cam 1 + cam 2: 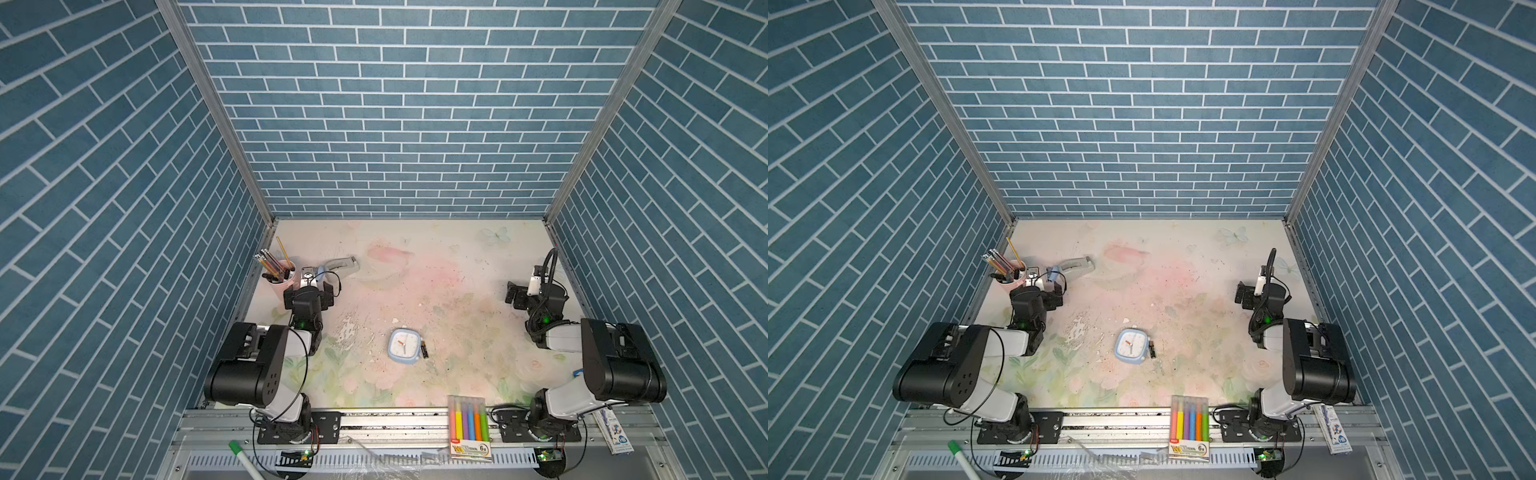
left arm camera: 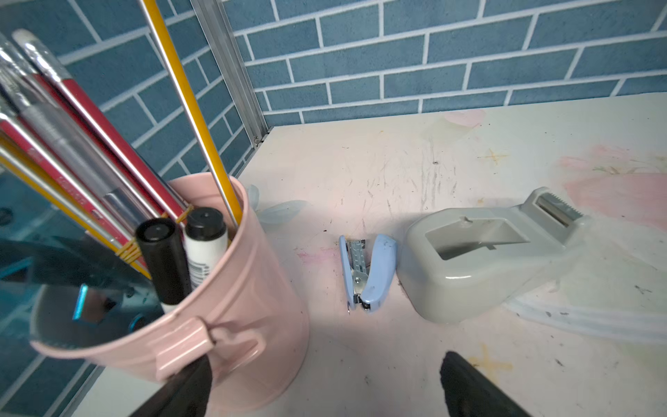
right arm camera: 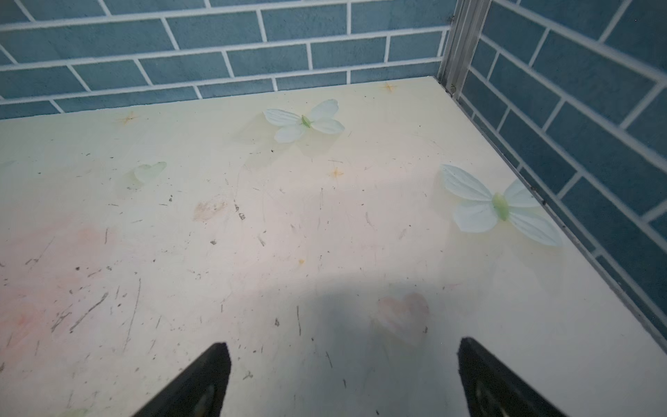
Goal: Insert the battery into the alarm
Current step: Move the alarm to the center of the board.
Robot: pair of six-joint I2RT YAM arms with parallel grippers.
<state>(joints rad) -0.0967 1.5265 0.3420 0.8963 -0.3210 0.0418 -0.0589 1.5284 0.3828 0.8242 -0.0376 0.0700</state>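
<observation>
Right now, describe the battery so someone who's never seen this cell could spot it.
On the floral table, find the light-blue alarm lying dial-up near the middle, toward the front. The battery lies flat just beside it, on the side toward the right arm. It is a slim black cylinder with a gold end, far smaller than the coloured highlighter pack at the front edge.
</observation>
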